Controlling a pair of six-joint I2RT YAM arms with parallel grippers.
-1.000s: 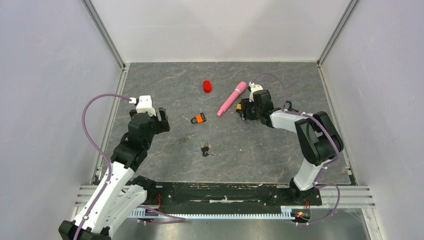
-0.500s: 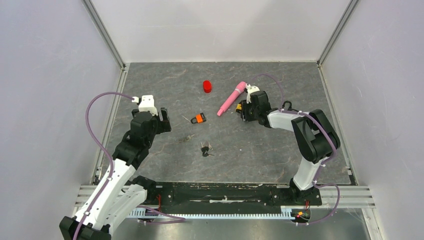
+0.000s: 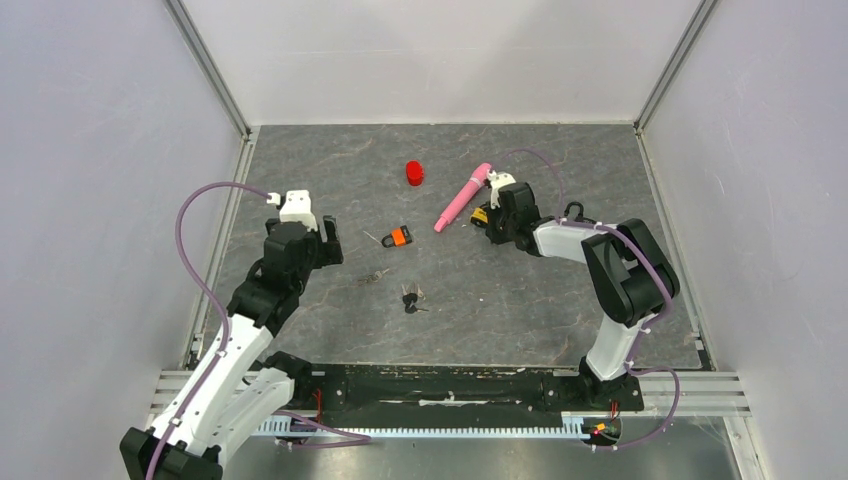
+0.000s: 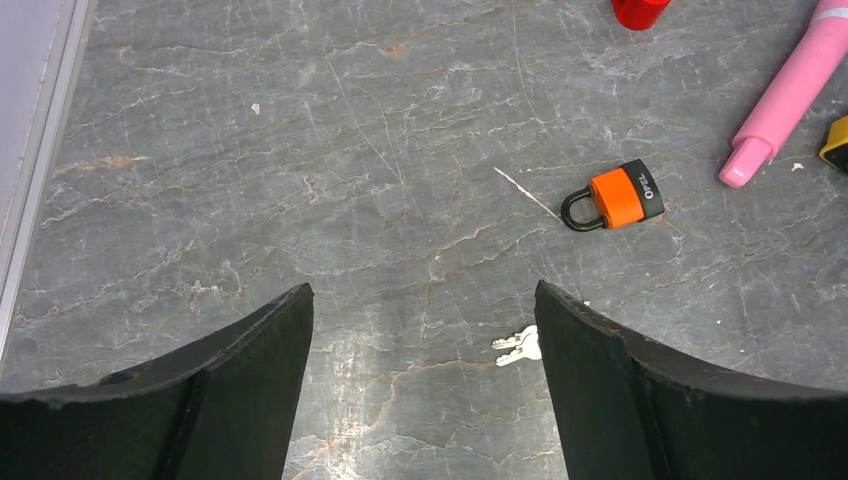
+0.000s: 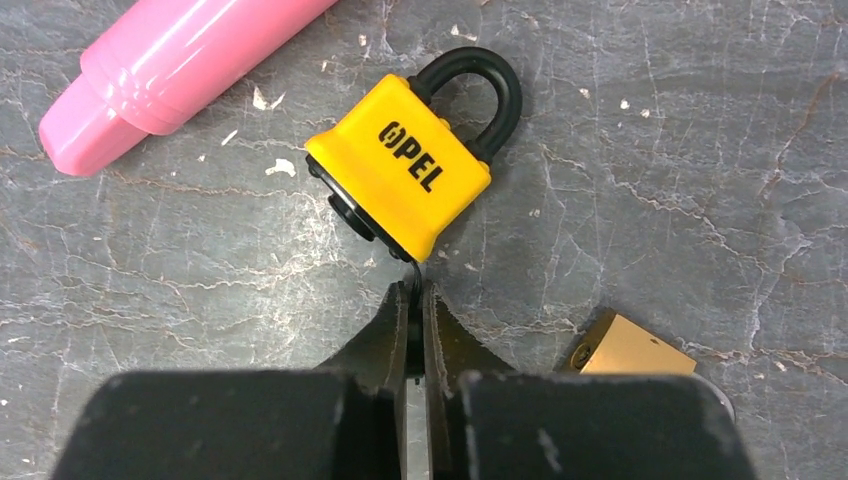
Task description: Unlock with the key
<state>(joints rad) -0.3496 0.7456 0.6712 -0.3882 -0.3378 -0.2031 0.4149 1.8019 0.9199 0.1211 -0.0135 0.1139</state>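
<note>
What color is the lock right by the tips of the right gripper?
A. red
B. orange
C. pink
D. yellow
D: the right wrist view shows the yellow padlock lying just beyond the tips of the right gripper.

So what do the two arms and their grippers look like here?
Both mix white shells with black joints. The left arm is mostly white low down; the right arm is mostly black with a white forearm. A purple cable loops along each, and a white block tops each wrist. The left gripper and right gripper have plain black fingers; no markings show.
</note>
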